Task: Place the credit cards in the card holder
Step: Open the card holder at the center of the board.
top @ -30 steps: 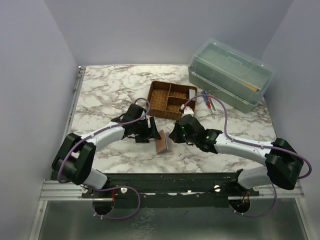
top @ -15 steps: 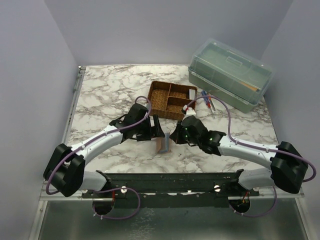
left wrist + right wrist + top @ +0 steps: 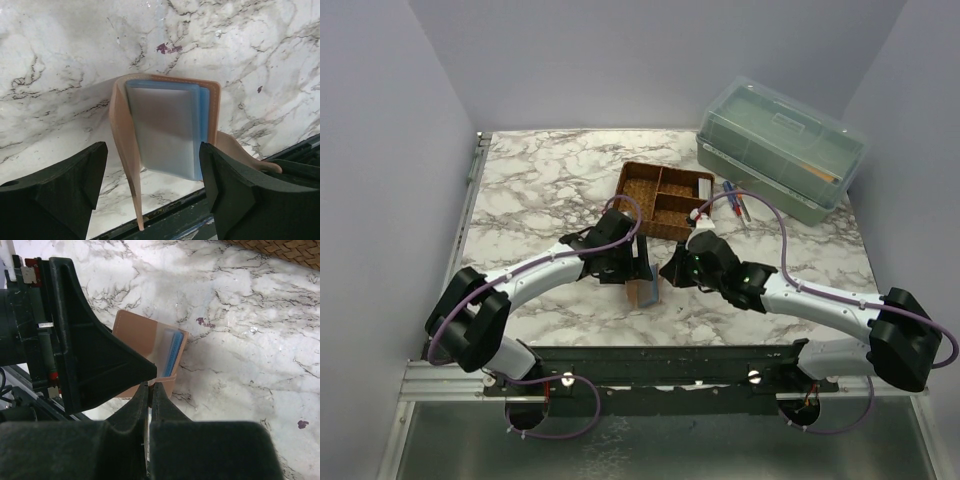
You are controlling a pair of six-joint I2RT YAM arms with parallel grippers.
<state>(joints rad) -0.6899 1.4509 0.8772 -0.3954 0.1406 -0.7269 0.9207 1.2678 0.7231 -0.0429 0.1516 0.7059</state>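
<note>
Loading step. The holder (image 3: pixel 165 130) stands open on the bench (image 3: pixel 540 190), near middle. The left gripper (image 3: pixel 151 167) is spread wide over it. The right gripper (image 3: pixel 150 388), just right, is pressed together - on a card or not, I cannot tell. The next move likely needs edge-on aim into a pocket.

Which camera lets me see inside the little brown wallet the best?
The left wrist view: the card holder stands open right in front, showing its bluish clear pockets. The top view shows it only as a tiny tan shape. The right wrist view sees mostly its tan outside, partly hidden.
</note>
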